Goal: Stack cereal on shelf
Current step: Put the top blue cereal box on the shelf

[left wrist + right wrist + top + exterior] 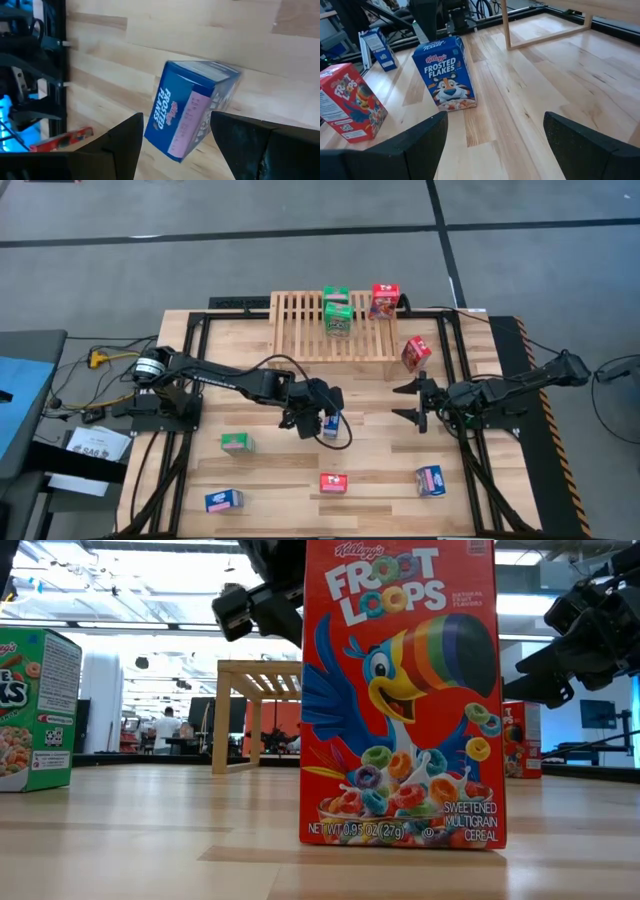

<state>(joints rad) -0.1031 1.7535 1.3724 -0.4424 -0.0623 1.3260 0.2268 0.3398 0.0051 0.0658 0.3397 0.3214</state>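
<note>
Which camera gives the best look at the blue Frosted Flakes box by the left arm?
The right wrist view: the blue Frosted Flakes box stands upright with its whole printed front visible. The left wrist view shows it tilted between the left end effector's fingers. The high view shows only its top. The low view does not show it.

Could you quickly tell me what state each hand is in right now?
Left hand: partly open, at the blue box.
Right hand: open, empty.
</note>
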